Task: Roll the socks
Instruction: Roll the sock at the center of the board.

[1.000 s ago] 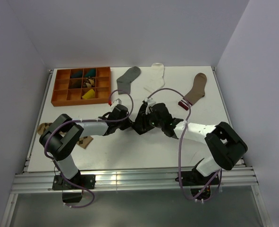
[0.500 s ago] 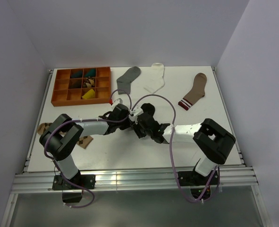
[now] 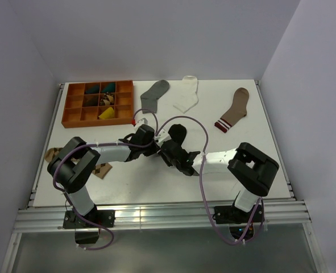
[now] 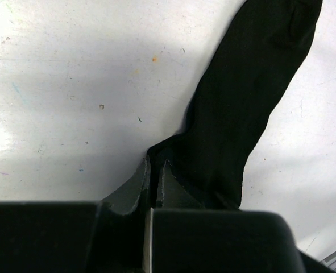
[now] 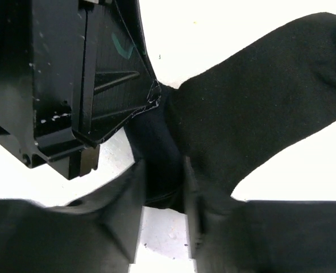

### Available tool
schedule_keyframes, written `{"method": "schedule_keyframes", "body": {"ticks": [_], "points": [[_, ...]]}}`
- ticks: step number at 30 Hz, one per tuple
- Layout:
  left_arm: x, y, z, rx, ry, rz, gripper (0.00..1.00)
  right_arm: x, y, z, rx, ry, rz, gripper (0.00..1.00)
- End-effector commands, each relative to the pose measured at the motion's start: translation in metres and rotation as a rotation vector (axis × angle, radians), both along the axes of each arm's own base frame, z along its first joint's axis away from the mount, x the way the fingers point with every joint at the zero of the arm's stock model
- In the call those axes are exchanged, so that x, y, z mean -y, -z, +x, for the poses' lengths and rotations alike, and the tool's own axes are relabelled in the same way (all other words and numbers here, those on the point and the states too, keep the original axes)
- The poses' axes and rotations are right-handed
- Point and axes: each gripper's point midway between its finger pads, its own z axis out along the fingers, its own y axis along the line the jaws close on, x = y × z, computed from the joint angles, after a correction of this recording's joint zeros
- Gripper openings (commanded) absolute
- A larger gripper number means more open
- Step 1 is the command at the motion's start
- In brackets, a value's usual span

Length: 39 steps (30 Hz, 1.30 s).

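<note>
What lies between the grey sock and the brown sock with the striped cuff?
The white sock lies between the grey sock and the brown sock; the top external view shows it.

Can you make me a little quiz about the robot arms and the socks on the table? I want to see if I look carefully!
1. True or false: the left gripper is shut on an edge of the black sock.
2. Which sock lies closest to the orange tray? A: grey sock. B: white sock. C: brown sock with striped cuff.
3. Fill in: the right gripper has its fingers on either side of a fold of the ___ sock.
Key: 1 true; 2 A; 3 black.
</note>
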Motion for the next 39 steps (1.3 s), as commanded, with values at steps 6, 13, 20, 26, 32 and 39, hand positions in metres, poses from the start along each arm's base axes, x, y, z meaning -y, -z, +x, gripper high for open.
{"method": "schedule_keyframes", "body": {"ticks": [6, 13, 20, 26, 32, 39], "points": [[0.003, 0.006, -0.007, -0.014, 0.046, 0.041, 0.02, -0.029, 0.004, -0.023, -0.012, -0.149, 0.012, 0.04], [0.001, 0.000, -0.005, 0.006, 0.035, 0.035, 0.10, -0.025, 0.011, -0.036, -0.181, -0.105, 0.145, 0.00], [-0.001, -0.003, -0.004, 0.014, 0.005, 0.017, 0.33, -0.002, 0.014, -0.024, -0.340, 0.033, 0.303, 0.00], [-0.002, -0.015, -0.005, 0.043, -0.010, -0.016, 0.54, 0.005, 0.018, -0.018, -0.496, 0.079, 0.459, 0.00], [-0.013, -0.026, -0.007, 0.084, -0.059, -0.048, 0.67, 0.010, 0.024, -0.019, -0.668, 0.117, 0.616, 0.00], [-0.010, -0.025, -0.009, 0.088, -0.050, -0.083, 0.65, 0.018, 0.030, -0.013, -0.793, 0.155, 0.748, 0.00]]}}
